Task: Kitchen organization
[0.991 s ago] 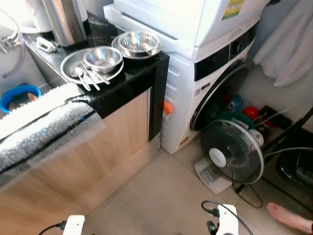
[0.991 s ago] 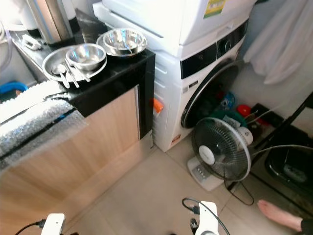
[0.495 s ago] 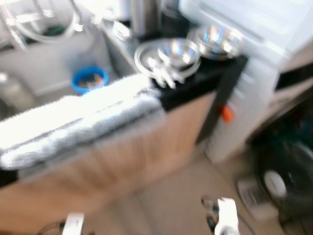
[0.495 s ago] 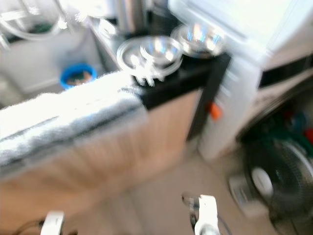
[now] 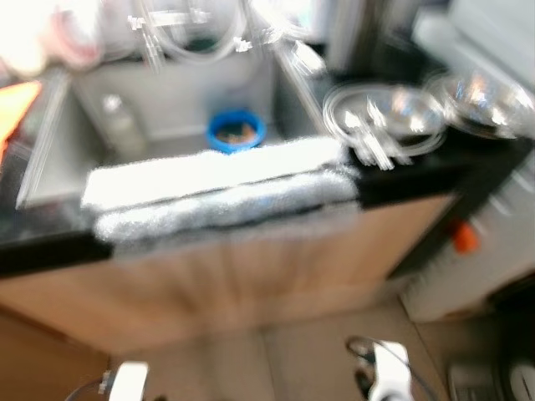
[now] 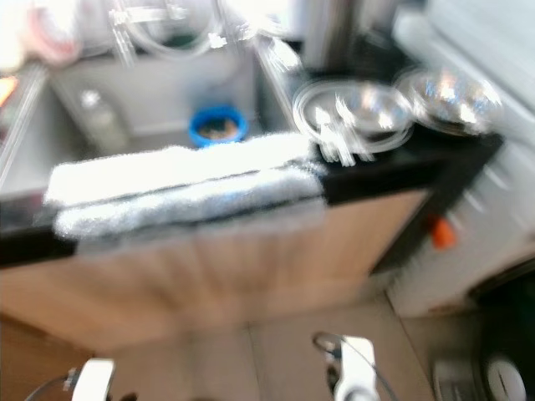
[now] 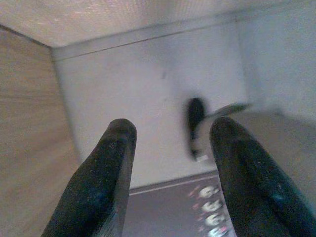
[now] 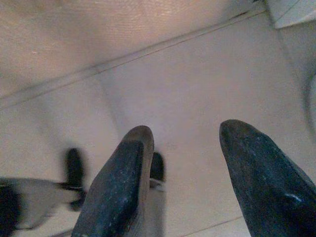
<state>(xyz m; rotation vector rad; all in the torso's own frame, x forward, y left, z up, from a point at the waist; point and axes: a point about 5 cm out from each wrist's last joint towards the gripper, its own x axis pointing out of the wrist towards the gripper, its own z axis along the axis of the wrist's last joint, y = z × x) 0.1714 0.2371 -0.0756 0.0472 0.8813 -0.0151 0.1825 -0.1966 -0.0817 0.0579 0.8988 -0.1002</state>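
The head views are blurred by motion. A steel tray (image 5: 359, 138) with a steel bowl (image 5: 410, 111) and some cutlery (image 5: 372, 142) rests on the black counter (image 5: 451, 171), with a second steel bowl (image 5: 489, 92) to its right. Left of them a grey sink (image 5: 75, 134) holds a blue bowl (image 5: 236, 131) and a small bottle (image 5: 117, 125). A sheet of bubble wrap (image 5: 217, 188) hangs over the sink's front edge. Both arms hang low, wrists at the bottom edge. My left gripper (image 7: 170, 182) is open over the floor. So is my right gripper (image 8: 197, 182).
A tap with hoses (image 5: 188, 33) rises behind the sink. A tall steel container (image 5: 351, 33) stands at the back of the counter. Wooden cabinet fronts (image 5: 251, 276) run below. The white washing machine (image 5: 485, 259) with an orange tag (image 5: 464, 238) stands on the right. Tiled floor (image 5: 276, 368) lies ahead.
The camera has swung left: the sink has come into full view, the steel dishes have slid right, and the fan has slid to the bottom right corner. Both arms still hang low.
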